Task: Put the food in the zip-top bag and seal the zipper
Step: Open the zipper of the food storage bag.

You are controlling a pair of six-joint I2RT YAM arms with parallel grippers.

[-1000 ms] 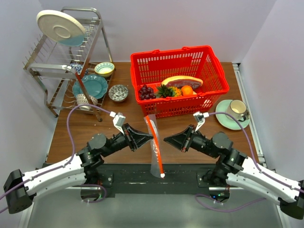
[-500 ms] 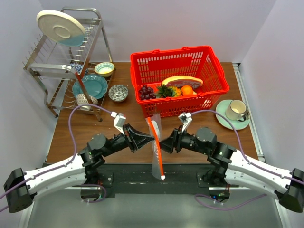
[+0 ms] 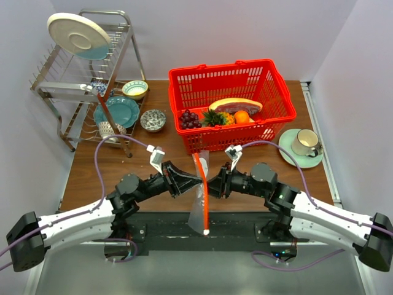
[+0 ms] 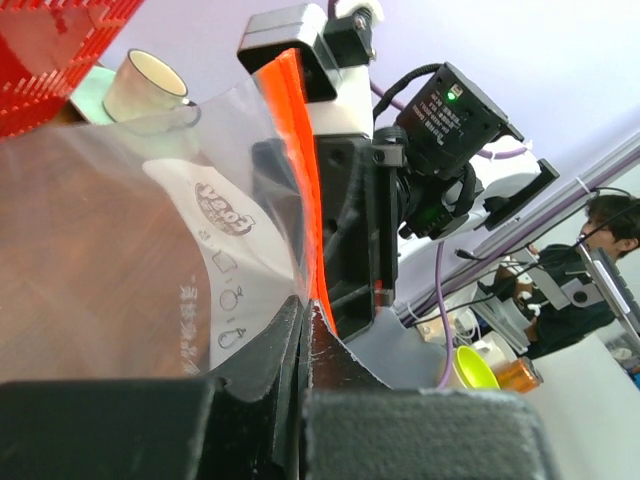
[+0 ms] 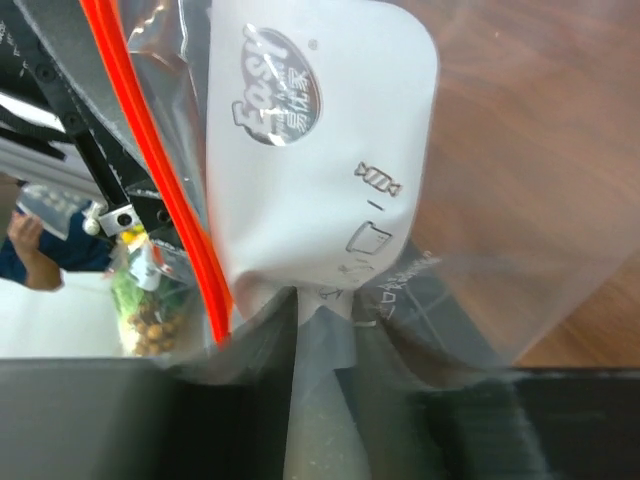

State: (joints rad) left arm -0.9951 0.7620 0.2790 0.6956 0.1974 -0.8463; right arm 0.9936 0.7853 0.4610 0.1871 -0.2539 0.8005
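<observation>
Top external: pineapple (image 3: 215, 118) and grape bunch (image 3: 188, 118) lie in the basket (image 3: 277, 120), nothing bagged. Left fingers (image 3: 191, 178) pinch the zip-top bag (image 3: 198, 209); right fingers (image 3: 215, 184) straddle it, grip unclear. Filling, sealing remain.

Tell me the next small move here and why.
Probably close the right gripper firmly on its side of the mouth of the bag. The left gripper pinches the other side by the red zipper. The film sits between the right fingers, but whether they grip is unclear. The pineapple and grapes lie in the basket, so the bag needs opening first.
</observation>
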